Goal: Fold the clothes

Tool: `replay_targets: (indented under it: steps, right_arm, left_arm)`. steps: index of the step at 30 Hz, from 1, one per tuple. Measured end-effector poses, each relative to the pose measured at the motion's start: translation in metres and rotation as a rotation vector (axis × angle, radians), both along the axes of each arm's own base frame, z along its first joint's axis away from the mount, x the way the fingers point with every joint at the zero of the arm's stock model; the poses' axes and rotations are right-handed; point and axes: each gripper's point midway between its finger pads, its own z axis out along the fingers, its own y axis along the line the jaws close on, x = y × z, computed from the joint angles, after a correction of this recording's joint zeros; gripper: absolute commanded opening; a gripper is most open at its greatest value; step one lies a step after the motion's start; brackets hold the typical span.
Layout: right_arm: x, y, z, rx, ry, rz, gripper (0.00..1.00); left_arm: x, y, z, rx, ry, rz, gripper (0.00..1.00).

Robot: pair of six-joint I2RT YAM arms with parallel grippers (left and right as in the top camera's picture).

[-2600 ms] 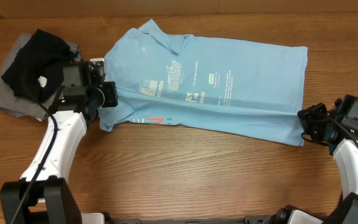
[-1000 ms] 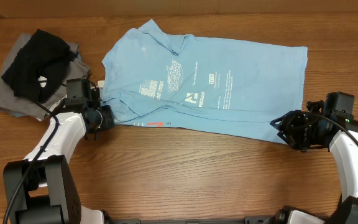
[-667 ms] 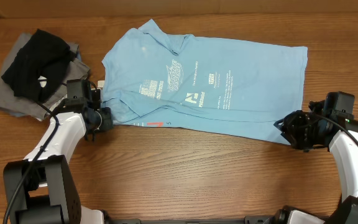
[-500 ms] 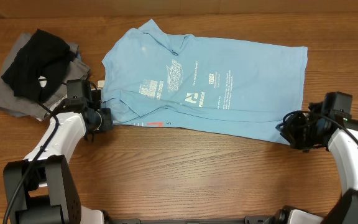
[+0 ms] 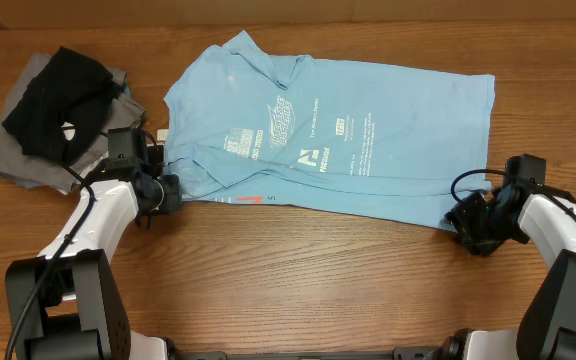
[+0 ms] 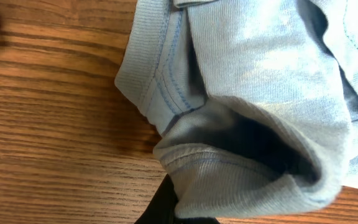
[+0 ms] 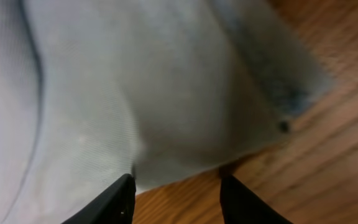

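- T-shirt (image 5: 338, 130), light blue, lies spread across the upper middle of the desk (image 5: 298, 290) in your overhead view. A black garment (image 5: 58, 85) is piled on a grey garment (image 5: 13, 160) at upper left.
- Your left wrist view shows the left pincer (image 5: 166, 188) clenched on the bunched sleeve hem at the T-shirt's lower left.
- Your right wrist view shows the right pincer (image 7: 176, 193) released, with the T-shirt's lower right corner just at its fingertips.

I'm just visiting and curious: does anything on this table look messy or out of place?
The blue T-shirt lies slanted, one sleeve bunched in the left end effector. A black garment sits crumpled on grey cloth.
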Motion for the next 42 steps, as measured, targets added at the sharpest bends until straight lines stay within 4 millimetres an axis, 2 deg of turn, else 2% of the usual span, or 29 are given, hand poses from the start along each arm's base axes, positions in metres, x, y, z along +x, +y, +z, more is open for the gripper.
replay_targets:
  steps: [2,4,7,9,10,17,20,24,28,30,31,36,39,42]
  right_arm:
    - [0.002,-0.005,-0.001,-0.028,-0.004,-0.01,0.48]
    - [0.007,-0.009,-0.002,-0.049,-0.025,-0.017,0.4]
    - [0.013,-0.014,-0.004,-0.073,-0.052,-0.031,0.21]
    - [0.01,-0.017,-0.007,-0.091,-0.038,-0.055,0.07]
    - [0.009,-0.018,-0.008,-0.097,-0.035,-0.052,0.04]
    - [-0.011,-0.035,-0.009,-0.158,0.059,-0.097,0.04]
    - [-0.02,-0.045,-0.008,-0.187,0.097,-0.122,0.04]
    - [-0.023,-0.048,-0.007,-0.2,0.109,-0.126,0.04]
    - [-0.024,-0.049,-0.007,-0.207,0.112,-0.116,0.04]
    - [-0.025,-0.05,-0.008,-0.214,0.116,-0.112,0.04]
    - [-0.025,-0.051,-0.007,-0.219,0.116,-0.111,0.04]
    - [-0.025,-0.052,-0.007,-0.226,0.118,-0.108,0.05]
    - [-0.026,-0.053,-0.007,-0.228,0.118,-0.101,0.07]
    - [-0.026,-0.053,-0.007,-0.231,0.118,-0.094,0.07]
  left_arm:
    - [0.0,0.0,0.0,0.0,0.0,0.0,0.05]
    - [0.0,0.0,0.0,0.0,0.0,0.0,0.05]
    - [0.0,0.0,0.0,0.0,0.0,0.0,0.05]
    - [0.0,0.0,0.0,0.0,0.002,-0.001,0.04]
    - [0.0,0.0,0.0,0.001,0.003,-0.002,0.04]
    - [-0.006,0.011,0.005,0.066,0.044,-0.002,0.04]
    - [0.002,0.022,0.015,0.128,0.029,0.009,0.04]
    - [0.014,0.034,0.028,0.196,-0.003,0.026,0.05]
    - [0.015,0.045,0.032,0.261,-0.004,0.038,0.24]
    - [0.014,0.05,0.034,0.293,0.001,0.043,0.53]
    - [0.014,0.053,0.034,0.308,0.003,0.042,0.58]
    - [0.013,0.056,0.036,0.33,0.007,0.048,0.68]
    - [0.011,0.047,0.033,0.278,0.016,0.03,0.72]
    - [0.01,0.035,0.03,0.211,0.021,0.008,0.7]
